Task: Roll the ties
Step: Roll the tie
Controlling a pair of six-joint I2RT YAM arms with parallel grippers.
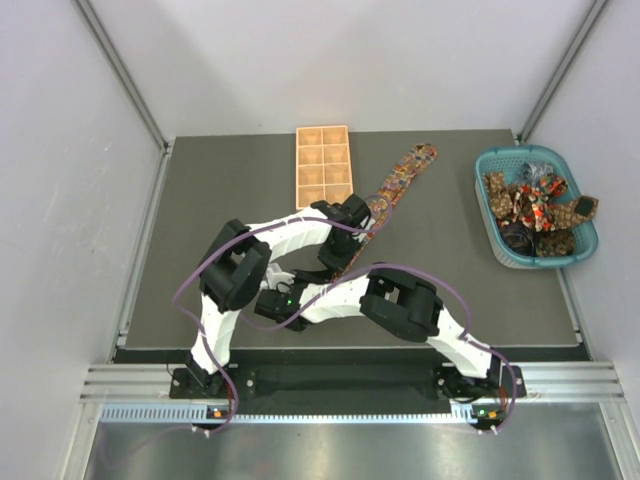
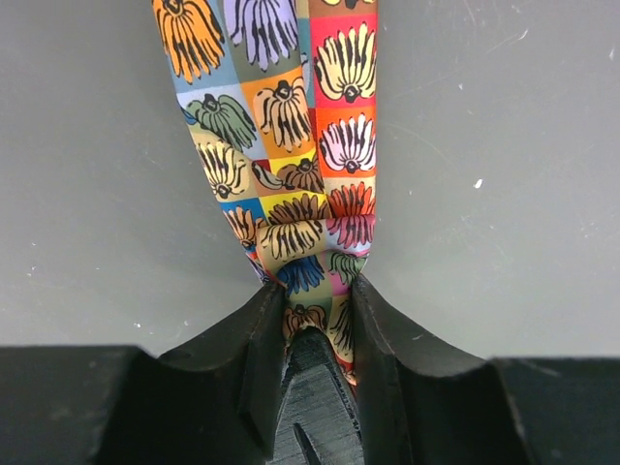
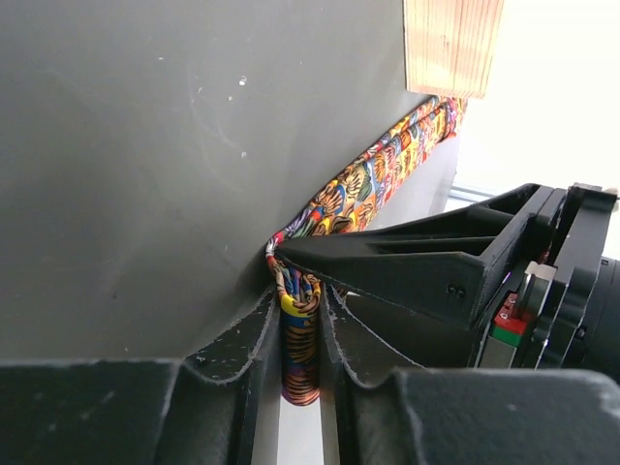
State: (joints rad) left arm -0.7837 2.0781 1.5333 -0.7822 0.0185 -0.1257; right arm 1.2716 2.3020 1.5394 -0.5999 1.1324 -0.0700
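left gripper (image 2: 312, 291) is clamped on the tie (image 2: 291, 107). fingers are nearly closed, with fabric bunched and puckered between the tips. print is coloured squares with fan/flower motifs in orange, purple, yellow, red and blue. from the pinch the tie runs flat up the left wrist view on the dark table (image 2: 504, 194).

right gripper (image 3: 300, 291) is also closed on the same tie (image 3: 368, 184), with a folded or doubled bit of the narrow part squeezed edge-on between the fingers. the fabric kinks just past the fingertips, then runs along the table toward the wooden tray (image 3: 450, 44). the left gripper's black body (image 3: 436, 262) sits just beside it on the right.

top view: the tie (image 1: 405, 172) lies diagonally, with its wide pointed end up-right, between the tray (image 1: 323, 165) and the teal basket (image 1: 487, 215). its lower end disappears under the left gripper (image 1: 352, 215). the right gripper is tucked close below it and is hard to separate there.

a heap of ties (image 1: 535, 205) sits in the basket at the right edge of the table.
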